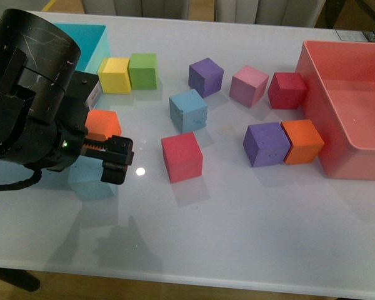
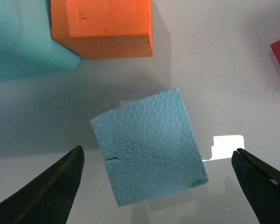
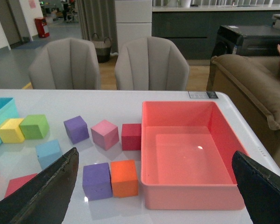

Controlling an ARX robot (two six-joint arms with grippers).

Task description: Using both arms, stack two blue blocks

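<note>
Left end effector [image 2: 157, 150] spread above a pebbled foam blue block [image 2: 147, 161]; right end effector [image 3: 155, 153] spread too

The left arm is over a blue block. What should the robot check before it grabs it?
1. The left end effector is open: ok.
2. The blue block lies between its fingers: ok.
3. That block is squared to the fingers: not ok, it sits turned.
4. The orange block is apart from it: ok, a gap shows.
5. The second blue block has nothing on top: ok.
6. The fingers are low enough to grip: not ok, they are still too high.
</note>
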